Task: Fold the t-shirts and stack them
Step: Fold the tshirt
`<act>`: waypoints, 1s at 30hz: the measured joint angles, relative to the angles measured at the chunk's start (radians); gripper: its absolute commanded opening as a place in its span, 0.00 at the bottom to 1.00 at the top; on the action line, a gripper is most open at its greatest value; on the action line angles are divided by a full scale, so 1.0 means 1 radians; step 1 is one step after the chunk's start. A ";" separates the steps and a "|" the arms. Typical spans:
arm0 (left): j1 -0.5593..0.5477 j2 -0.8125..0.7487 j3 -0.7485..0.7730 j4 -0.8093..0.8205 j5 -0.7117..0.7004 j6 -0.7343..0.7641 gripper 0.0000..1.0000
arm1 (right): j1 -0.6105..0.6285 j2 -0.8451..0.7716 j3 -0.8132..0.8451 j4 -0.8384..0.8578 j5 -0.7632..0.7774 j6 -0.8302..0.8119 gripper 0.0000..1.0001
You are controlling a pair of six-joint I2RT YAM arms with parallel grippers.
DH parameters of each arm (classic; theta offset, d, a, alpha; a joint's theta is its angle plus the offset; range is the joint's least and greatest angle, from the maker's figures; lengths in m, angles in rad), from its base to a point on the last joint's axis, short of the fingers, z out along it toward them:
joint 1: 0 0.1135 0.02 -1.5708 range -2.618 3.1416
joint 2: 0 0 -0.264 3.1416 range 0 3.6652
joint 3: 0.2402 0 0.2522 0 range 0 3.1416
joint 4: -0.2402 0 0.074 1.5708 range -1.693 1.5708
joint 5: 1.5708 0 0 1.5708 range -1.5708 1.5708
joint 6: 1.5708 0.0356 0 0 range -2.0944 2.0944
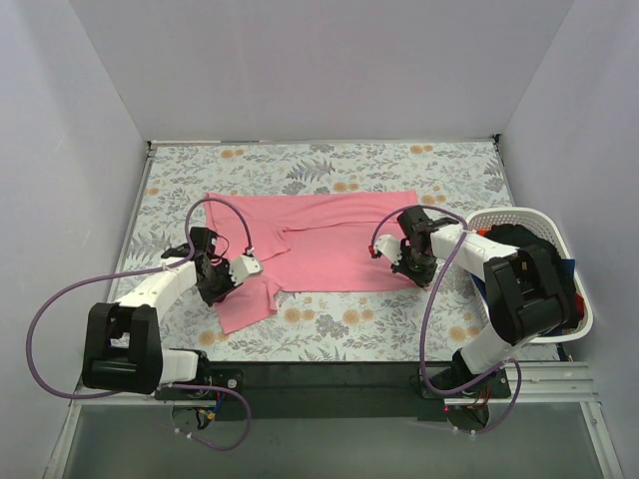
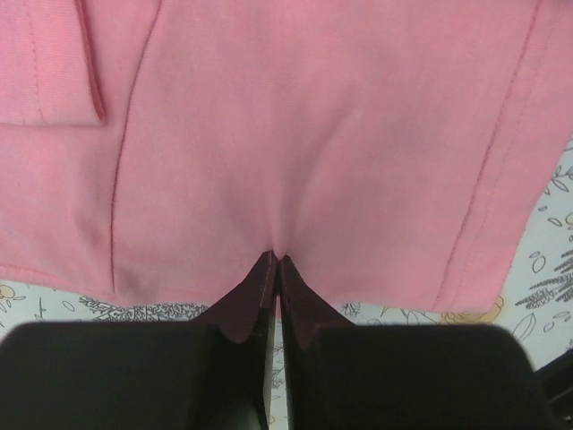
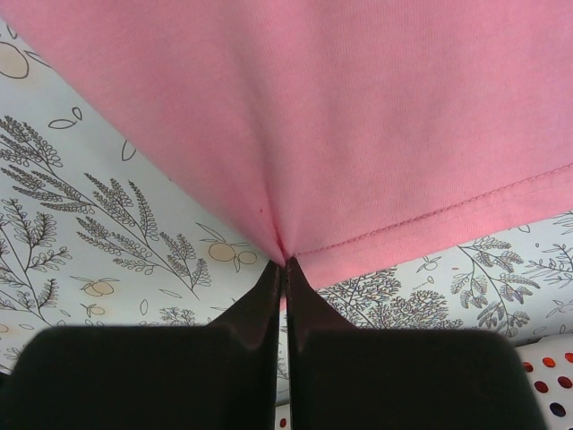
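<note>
Feeling it now: salmon-pink t-shirt (image 2: 313,134) soft matt cotton knit, fine weave, hems stitched in matching thread. My left gripper (image 2: 276,262) and right gripper (image 3: 285,264): smooth matt black, plastic by look. Tablecloth (image 3: 107,197): flat printed cloth, floral, low sheen. Laundry basket (image 1: 519,213): white plastic, perforated, slight gloss. Purple cable (image 1: 216,200): smooth sheath.

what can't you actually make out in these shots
Top view: what lies in the laundry basket; the right arm covers most of it.
Top view: both grips on the cloth, too small and tucked under the wrists.
Left wrist: the pink t-shirt runs off three edges, so its fold is unclear.
Right wrist: how much cloth the right gripper pinches; its shut jaws hide it.
</note>
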 measured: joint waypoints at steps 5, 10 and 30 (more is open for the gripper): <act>0.000 -0.003 0.030 -0.104 0.002 -0.005 0.00 | 0.001 -0.018 -0.013 0.000 0.003 -0.003 0.01; 0.000 -0.028 0.134 -0.236 0.022 -0.026 0.00 | 0.001 -0.084 -0.042 -0.027 0.005 -0.008 0.01; 0.094 0.207 0.563 -0.357 0.137 -0.096 0.00 | -0.101 -0.027 0.195 -0.129 -0.019 -0.107 0.01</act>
